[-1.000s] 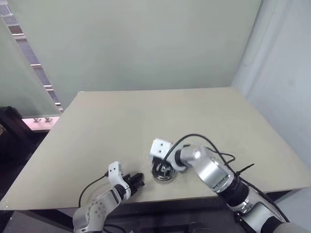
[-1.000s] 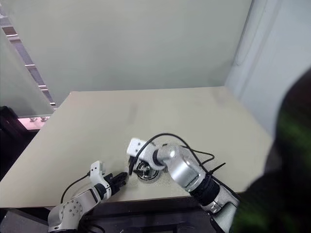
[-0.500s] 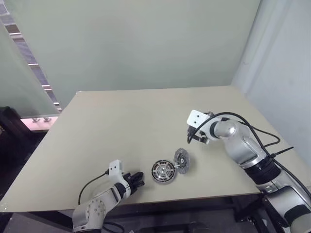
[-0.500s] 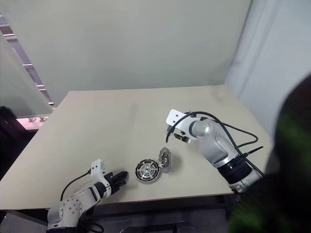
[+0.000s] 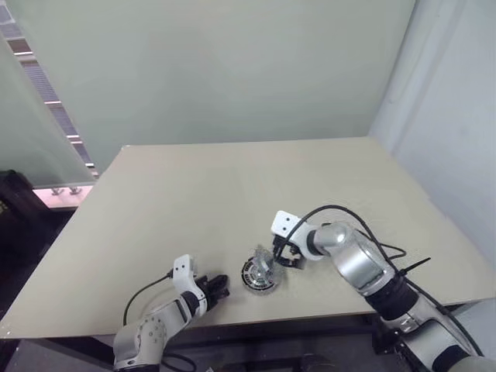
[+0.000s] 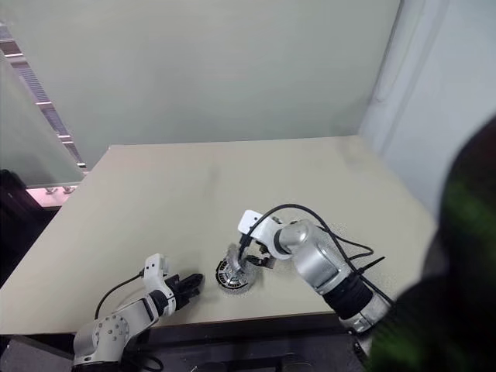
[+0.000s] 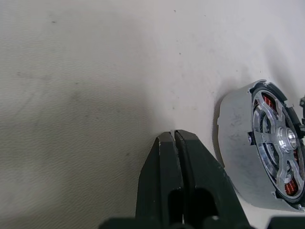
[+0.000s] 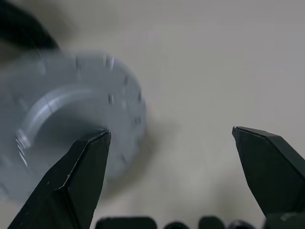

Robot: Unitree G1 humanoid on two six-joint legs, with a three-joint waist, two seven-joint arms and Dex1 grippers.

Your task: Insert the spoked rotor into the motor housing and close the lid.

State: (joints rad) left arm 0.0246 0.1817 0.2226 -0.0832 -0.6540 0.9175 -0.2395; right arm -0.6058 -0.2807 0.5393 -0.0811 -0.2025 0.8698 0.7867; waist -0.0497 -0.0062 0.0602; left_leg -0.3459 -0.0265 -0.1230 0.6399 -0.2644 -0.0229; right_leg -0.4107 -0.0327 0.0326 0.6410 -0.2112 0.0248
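The right pincer (image 5: 284, 256) stands wide with nothing between its fingers, low in the middle of the left eye frame, just right of the motor housing (image 5: 258, 273). In the right wrist view its two black fingertips (image 8: 88, 157) frame a blurred grey disc with a raised hub, which I take to be the lid (image 8: 71, 129); the left finger lies in front of the disc's edge, the right one over bare table. Whether a finger touches the disc cannot be told. In the left eye view the lid (image 5: 269, 260) shows as a pale, tilted shape leaning at the housing's right rim, not seated flat.

The left pincer (image 5: 219, 288) is pressed fully together and holds nothing, near the lower left of the housing, close to the table's near edge. Its wrist view shows the housing (image 7: 259, 148) just beside the closed fingers, with the spoked rotor (image 7: 279, 143) already sitting inside it: silvery spokes cross over the copper windings around a bright hub.

So the insertion looks done, and the step in hand is the lid. The next move calls for the right pincer to settle around the lid's rim, close on it, lift it clear, bring it level over the housing and lower it centred. The tilt is the awkward part: a grip taken off-centre could let the disc slip or nudge the housing across the beige table (image 5: 194, 194).
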